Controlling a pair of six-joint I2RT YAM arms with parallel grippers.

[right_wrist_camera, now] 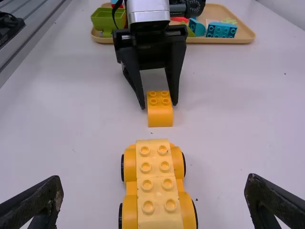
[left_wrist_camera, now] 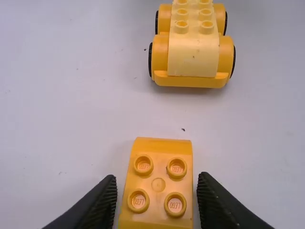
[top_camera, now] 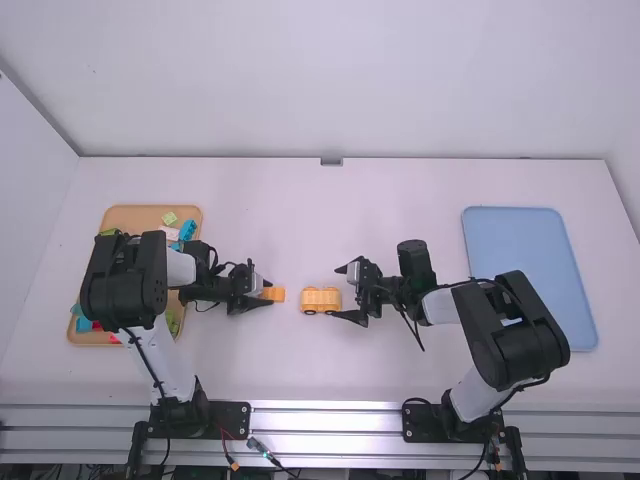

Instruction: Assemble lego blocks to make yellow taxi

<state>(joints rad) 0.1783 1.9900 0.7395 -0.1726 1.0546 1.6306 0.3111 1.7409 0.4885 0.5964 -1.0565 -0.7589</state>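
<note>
Yellow-orange block [left_wrist_camera: 157,185]: closest to the left wrist camera, with four studs on top and a rounded end toward the wheeled base [right_wrist_camera: 159,191]; it lies between the fingertips of the left tool [top_camera: 266,292], a narrow gap on either side.
Left tool: apart, not clamped on the block, one finger along each side of it.
Wheeled base: yellow, with pale yellow studded bricks along its top and black-rimmed wheels; it sits on the desk [top_camera: 270,220], in line with the block and apart from it, between the block and the right arm.
Right tool [top_camera: 338,292]: spread wide and empty, at the end of the wheeled base away from the block; its fingers stand to either side, with space between each and the wheels.
Tan tray [top_camera: 130,217]: at the left of the desk, partly under the left arm, holding mixed pieces, among them a green piece [right_wrist_camera: 107,20] and a blue studded block [right_wrist_camera: 221,30].
Blue tray [top_camera: 520,250]: at the right of the desk, well apart from the block, the right arm's elbow near its edge.
</note>
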